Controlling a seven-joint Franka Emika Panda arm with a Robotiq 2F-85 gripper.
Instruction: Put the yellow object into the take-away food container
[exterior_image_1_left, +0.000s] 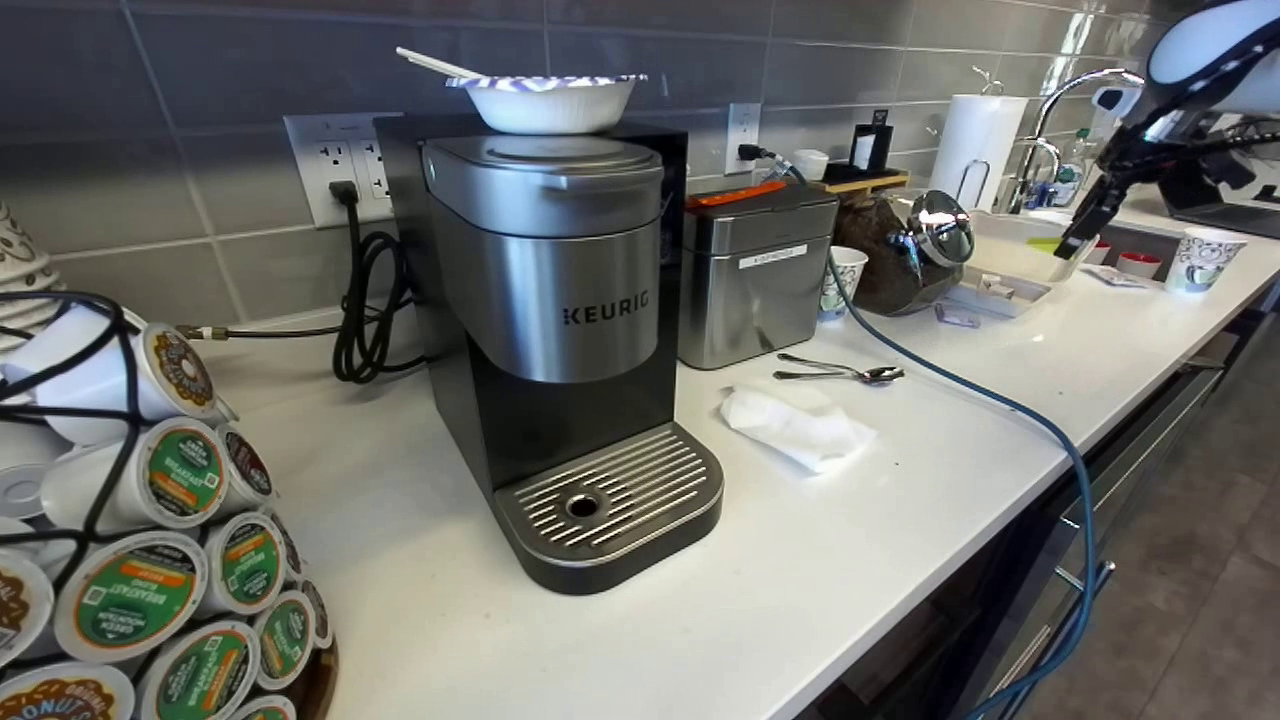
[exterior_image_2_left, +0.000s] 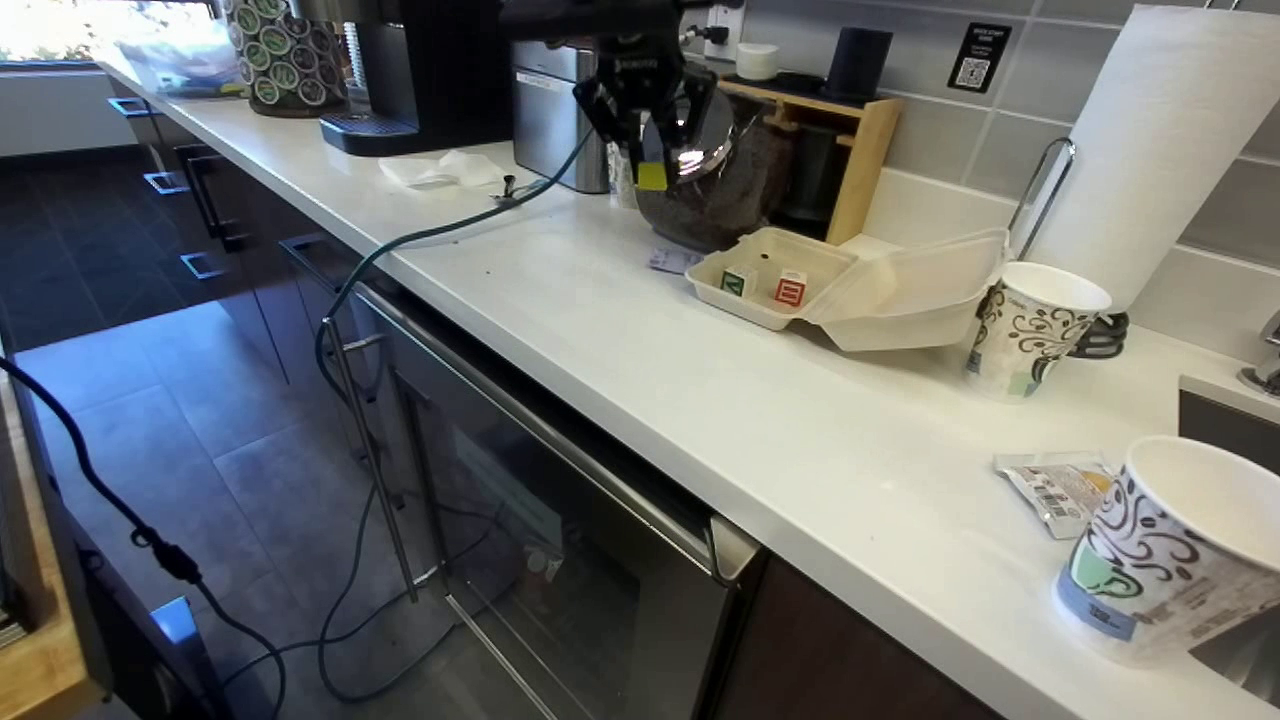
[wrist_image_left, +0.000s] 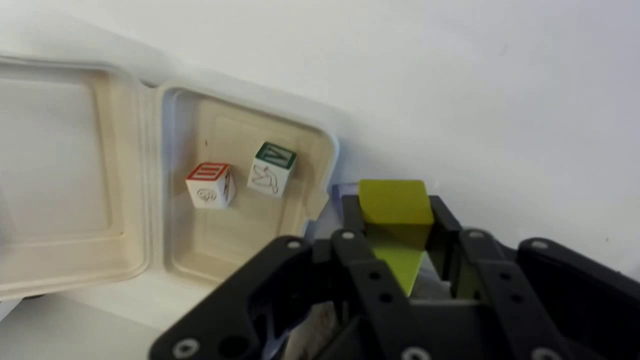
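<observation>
Black jaws, nearest in your wrist view, were clenched on the flat-faced yellow block, held up off the smooth white counter, near but not over the open beige moulded-fibre take-away container. Grasp looked done, so you were prob. at the carry step; next move called for a shift over its shallow, round-cornered half w/ the white-and-red letter cube and white-and-green letter cube, then lowering & releasing.
</observation>
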